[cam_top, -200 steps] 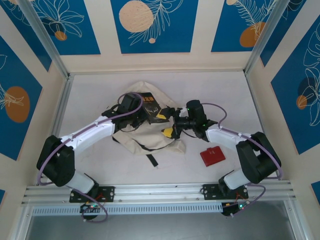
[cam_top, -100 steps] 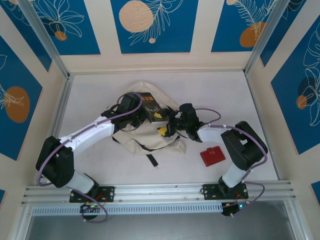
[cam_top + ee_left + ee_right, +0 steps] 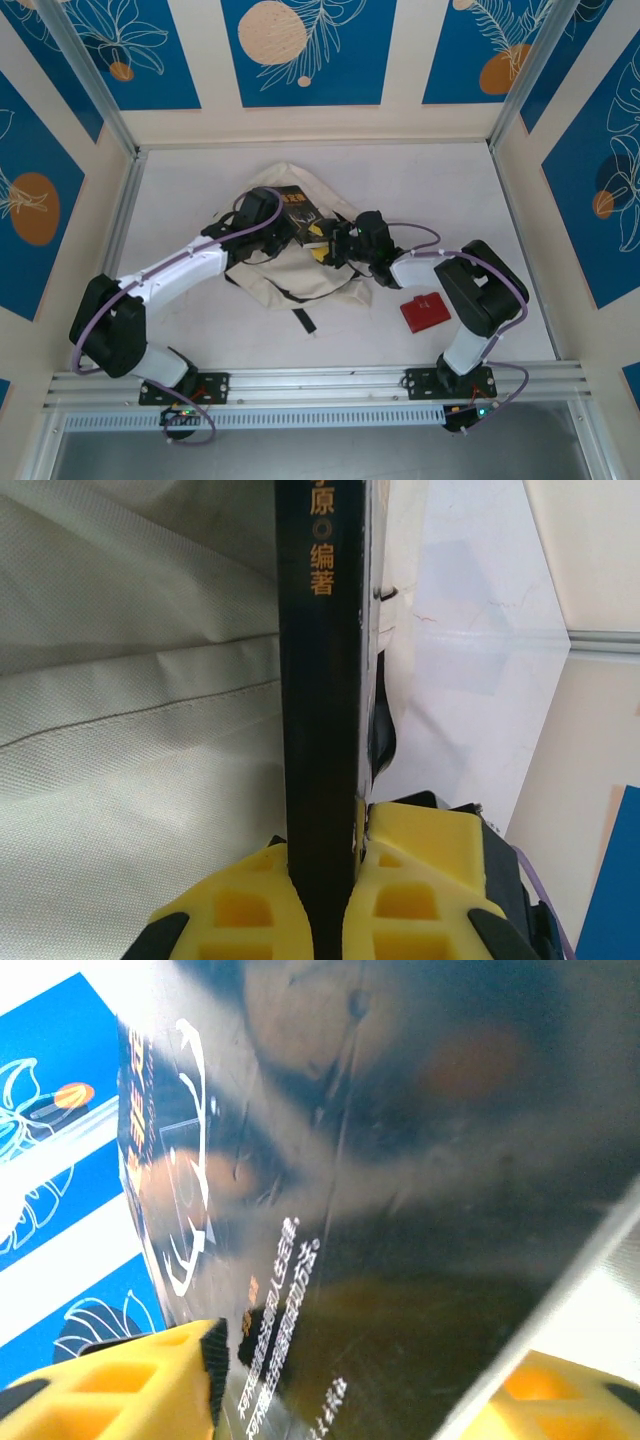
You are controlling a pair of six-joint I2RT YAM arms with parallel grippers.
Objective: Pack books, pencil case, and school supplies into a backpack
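Holding the thin black book with orange-yellow lettering (image 3: 298,207) over the upper part of the large cream-white soft fabric backpack (image 3: 300,280), the left pincer (image 3: 345,835) is seen clamped on the book's edge. The right pincer (image 3: 380,1370) is set with a yellow finger on either side of the same cover; whether it presses yet cannot be told. The book-packing step is judged to be in hand, with nothing visibly inside the bag. Next, a shared or handed-over grip is called for, then the bag's mouth, not made out here, must be found and the book's leading edge slid in without catching fabric or black straps. Little room is left between the two pincers. Bare white bench (image 3: 450,190) lies open to the right, apart from a flat red rectangular item (image 3: 425,312) near the right arm.
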